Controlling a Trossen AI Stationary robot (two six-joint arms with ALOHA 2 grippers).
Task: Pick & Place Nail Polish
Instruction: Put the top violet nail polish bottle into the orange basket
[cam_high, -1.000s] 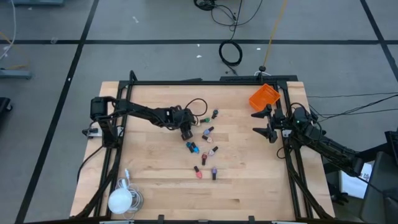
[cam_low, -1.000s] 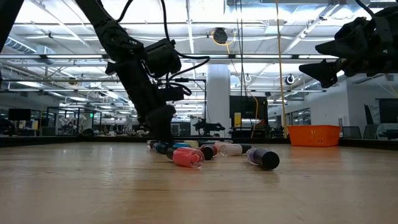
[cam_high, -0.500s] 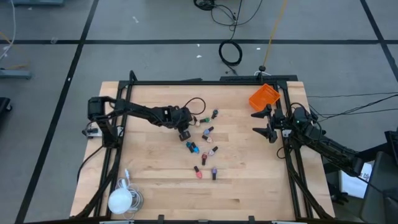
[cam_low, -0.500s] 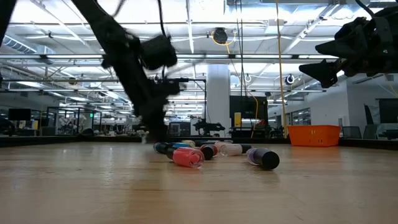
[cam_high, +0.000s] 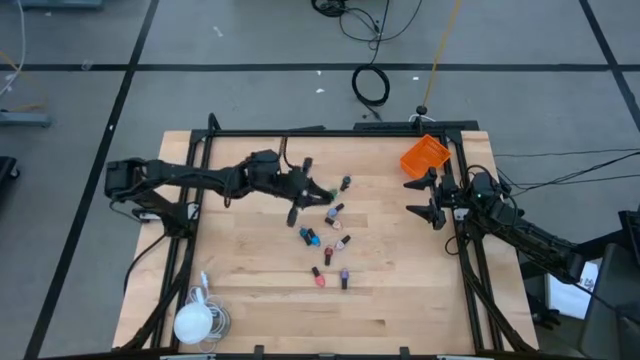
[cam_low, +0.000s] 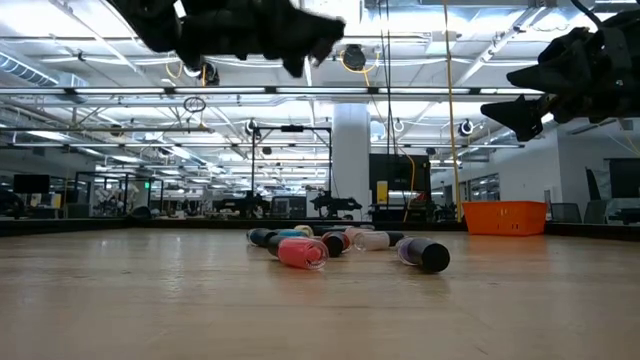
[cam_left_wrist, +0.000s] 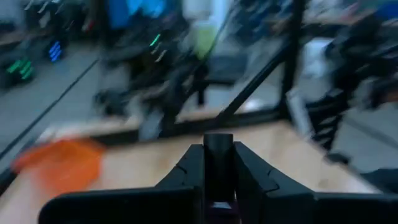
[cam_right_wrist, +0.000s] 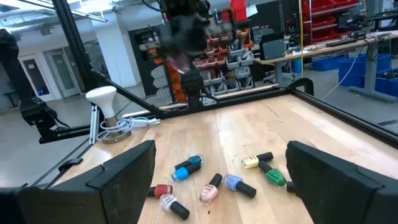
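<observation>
The left gripper (cam_left_wrist: 218, 163) is closed tight on one nail polish bottle (cam_left_wrist: 217, 155); the left wrist view shows its dark cap standing up between the two fingers (cam_left_wrist: 186, 171). In the high view this gripper (cam_high: 300, 190) hangs above the table (cam_high: 400, 300), over the upper edge of the scattered bottles, and in the low view it is lifted well clear of the wood. My reading is that the pick is done for this bottle and the carry to the orange bin (cam_high: 424, 155) at the far right corner is what remains for it.

The right gripper (cam_right_wrist: 217, 180) holds nothing, its fingers spread wide. It waits near the right edge of the table, just beside the bin.

No bottle can be seen inside the bin in the high view, so it appears to be empty yet.

Count: one bottle in the grip. On the table, the loose nail polish bottles (cam_high: 330, 245) number about nine in the right wrist view: red, clear, teal, blue, pink, purple, pale yellow, green and one with only its dark cap showing. One bin, and one white lamp (cam_high: 192, 322) at the near left corner.
</observation>
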